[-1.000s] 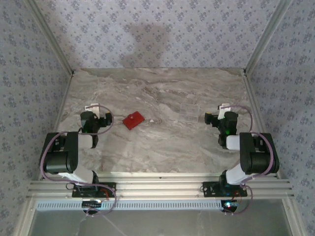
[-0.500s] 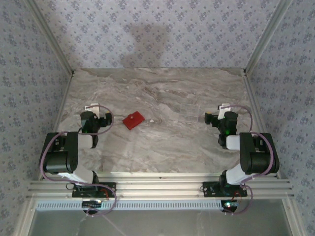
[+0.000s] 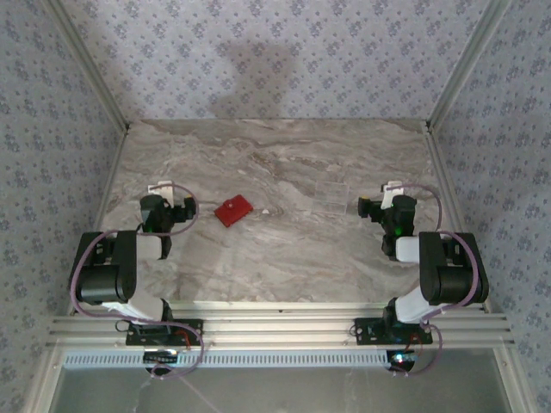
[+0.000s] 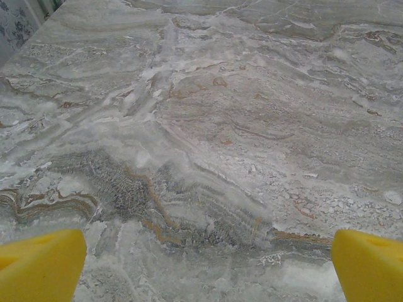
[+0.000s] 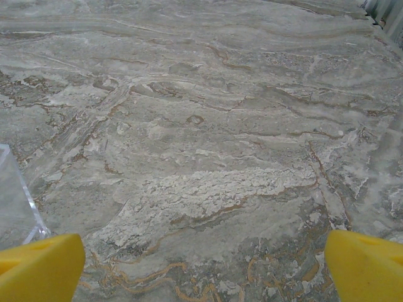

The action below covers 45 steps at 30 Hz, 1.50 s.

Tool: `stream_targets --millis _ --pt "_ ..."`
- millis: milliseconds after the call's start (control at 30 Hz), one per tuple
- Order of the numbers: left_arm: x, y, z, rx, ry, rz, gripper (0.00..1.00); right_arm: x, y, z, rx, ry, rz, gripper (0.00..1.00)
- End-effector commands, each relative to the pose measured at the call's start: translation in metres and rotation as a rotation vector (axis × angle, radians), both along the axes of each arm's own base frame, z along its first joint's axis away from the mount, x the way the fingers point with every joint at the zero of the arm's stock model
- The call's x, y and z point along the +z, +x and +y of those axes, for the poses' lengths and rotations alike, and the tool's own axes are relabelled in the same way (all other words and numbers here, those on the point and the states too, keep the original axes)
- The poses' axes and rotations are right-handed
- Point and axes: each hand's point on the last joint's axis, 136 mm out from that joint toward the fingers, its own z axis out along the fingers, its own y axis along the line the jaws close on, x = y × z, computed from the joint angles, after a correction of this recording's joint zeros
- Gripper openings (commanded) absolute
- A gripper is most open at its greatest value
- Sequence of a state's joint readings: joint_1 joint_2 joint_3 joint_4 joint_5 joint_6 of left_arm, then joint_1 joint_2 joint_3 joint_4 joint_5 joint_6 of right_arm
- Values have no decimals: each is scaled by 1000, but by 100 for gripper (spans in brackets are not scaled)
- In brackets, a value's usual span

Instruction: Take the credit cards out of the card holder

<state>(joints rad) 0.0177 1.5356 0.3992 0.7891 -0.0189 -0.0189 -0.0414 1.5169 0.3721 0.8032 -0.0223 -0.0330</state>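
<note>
left gripper [image 4: 208, 267]: its two yellow fingertips [image 4: 39, 264] sit at the bottom corners of the left wrist view, spread wide, with bare marble between them and nothing held. right gripper [image 5: 204, 267]: also two yellow fingertips, one at each bottom corner of the right wrist view, spread wide and holding nothing. that makes four fingertips in all, none touching any object.

outward from there, the top view shows two arms [image 3: 112, 275] bolted at the near edge of one marble table [image 3: 284, 258]. one red card holder [image 3: 233, 210] lies flat on the table in its left half. it looks folded shut, so its inside is hidden. the left gripper is near the card holder, on its left and apart from it. the right gripper is well apart from the card holder, on its right. one clear plastic rectangle [image 3: 331, 196] lies to the right of the card holder, between it and the right gripper.

the top view takes in the card holder and both arms. the right wrist view catches a corner of the clear plastic rectangle at its left edge, just beside the left fingertip. the left wrist view gives veined marble ahead of the fingertips.
</note>
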Motion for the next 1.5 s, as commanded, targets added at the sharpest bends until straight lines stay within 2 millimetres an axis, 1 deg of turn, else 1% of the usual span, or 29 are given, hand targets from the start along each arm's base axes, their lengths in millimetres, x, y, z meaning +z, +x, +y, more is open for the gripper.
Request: stream_targets --millis 0,233,367,500,633,733,833,933,1067,1133,1233,1300,1367,1400,1467 --pt "11 7 -1 -10 -4 -38 100 6 6 -3 -9 10 -16 100" --pt "11 7 0 -8 -4 -38 100 6 5 -2 -13 -1 -18 100" --pt "13 7 -1 -7 2 -32 100 13 6 -1 -21 -21 -10 100" --pt "27 11 -9 -9 72 18 100 26 4 -3 -44 -22 17 100" --pt "49 11 -28 -28 187 36 99 40 4 -5 -78 4 70 100" --pt "64 10 -39 -24 183 67 100 44 3 -2 -100 71 150 100" --pt "78 8 -52 -34 131 91 99 47 0 12 -70 153 242 100" --pt "88 5 -71 -75 57 123 100 52 -5 31 -12 228 319 97" --pt "90 1 -97 -146 -16 216 99 53 -12 49 18 320 433 91" --pt "85 -2 -114 -202 -14 276 99 54 -14 63 75 354 494 86" --pt "78 -4 -141 -285 6 360 98 49 -14 76 105 352 565 78" --pt "71 -5 -156 -336 37 412 97 44 -13 78 99 343 598 73" --pt "61 -5 -171 -374 42 464 97 41 -9 81 94 338 620 66" --pt "56 -5 -175 -379 28 489 97 40 -8 81 92 335 625 63" --pt "47 -3 -181 -375 -8 535 96 36 -3 82 79 327 641 55"
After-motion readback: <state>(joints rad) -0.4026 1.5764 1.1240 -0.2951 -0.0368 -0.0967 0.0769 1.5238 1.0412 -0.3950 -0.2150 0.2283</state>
